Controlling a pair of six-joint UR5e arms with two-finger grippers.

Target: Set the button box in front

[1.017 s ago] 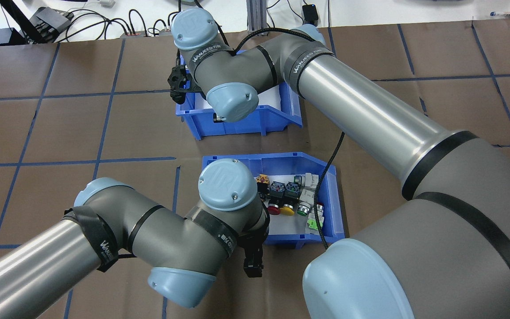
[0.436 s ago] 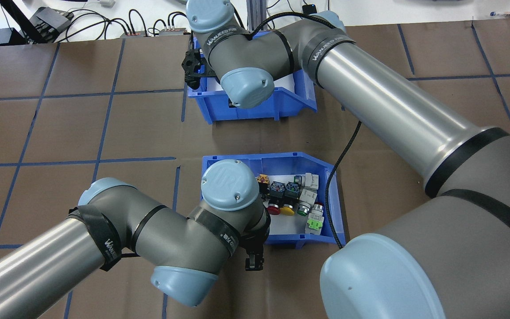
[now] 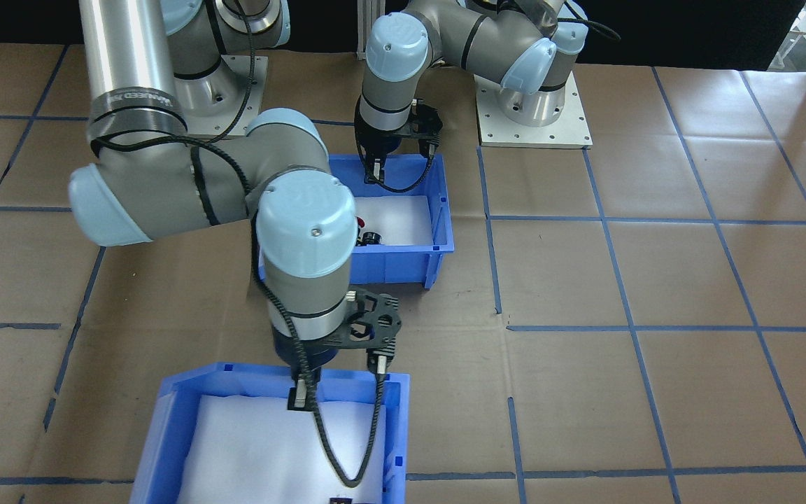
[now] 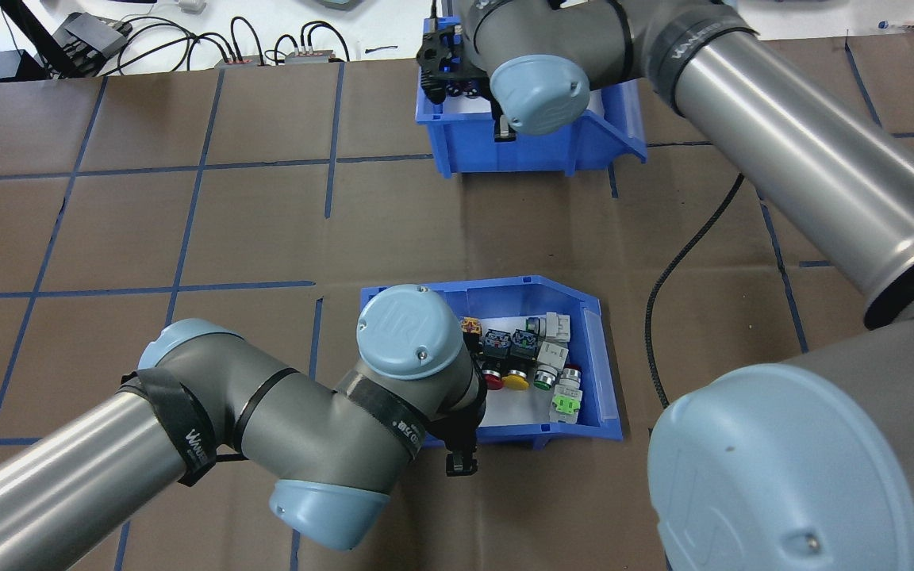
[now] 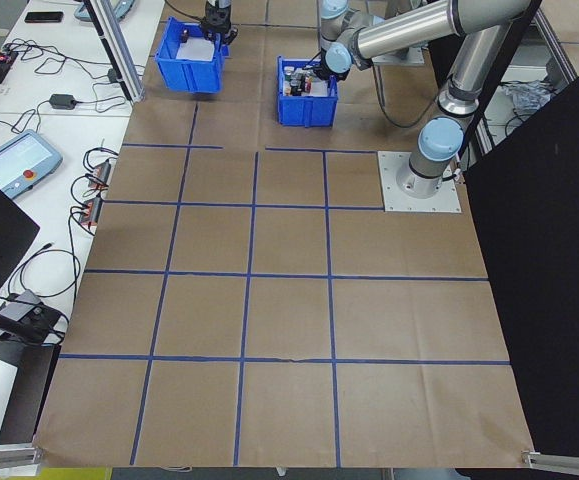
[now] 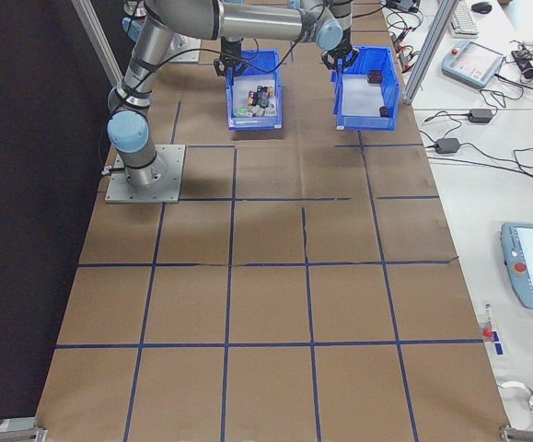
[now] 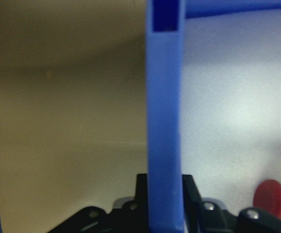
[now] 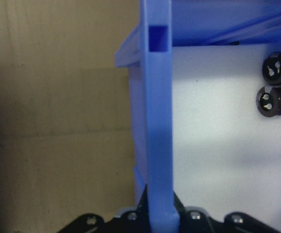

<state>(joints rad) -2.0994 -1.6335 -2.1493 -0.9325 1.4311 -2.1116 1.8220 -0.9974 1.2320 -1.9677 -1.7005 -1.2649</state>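
Note:
The button box [image 4: 505, 432] is a blue bin with a white lining. It stands in mid-table and holds green, yellow, red and black push-buttons [image 4: 524, 357]. My left gripper [image 4: 461, 461] is shut on its robot-side wall [image 7: 164, 121], seen from across the table at the left gripper [image 3: 375, 171] and button box [image 3: 403, 269]. A red button [image 7: 271, 194] shows beside that wall. My right gripper [image 3: 303, 395] is shut on the robot-side wall of the other blue bin [image 3: 172, 406], at the table's far side, where the bin [image 4: 520, 155] holds dark cylinders [image 8: 278, 68].
Cables and power strips [image 4: 266, 47] lie beyond the table's far edge. The right arm's black cable [image 4: 687, 254] hangs over the brown paper to the right of the button box. Both arm base plates [image 3: 532, 105] sit at the robot's side. Blue tape lines grid the paper.
The right arm has carried the other blue bin farther away and to the right. The button box has stayed put, and the left gripper has shifted slightly at its near wall.

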